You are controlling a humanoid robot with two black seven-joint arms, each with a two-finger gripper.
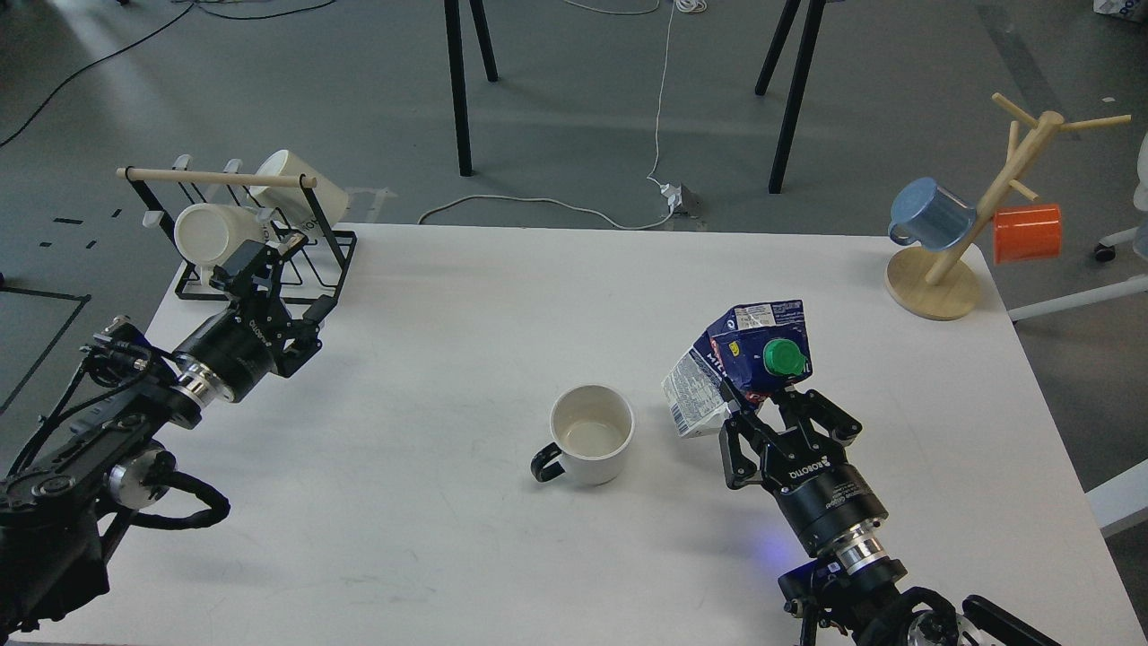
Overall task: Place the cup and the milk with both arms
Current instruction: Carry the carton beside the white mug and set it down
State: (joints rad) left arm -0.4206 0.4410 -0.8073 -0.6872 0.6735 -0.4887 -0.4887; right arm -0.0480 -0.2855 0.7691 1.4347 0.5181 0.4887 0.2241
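Observation:
A white cup (591,433) with a dark handle stands upright and empty in the middle of the white table (502,296). My right gripper (773,408) is shut on a blue milk carton (738,364) with a green cap and holds it tilted above the table, just right of the cup. My left gripper (252,269) is at the far left, by the black wire rack (240,235). It holds nothing, and its fingers are wide open.
The rack holds two white cups (256,211) under a wooden bar. A wooden mug tree (978,224) at the back right carries a blue mug (930,213) and an orange mug (1027,232). Table edges lie near both arms.

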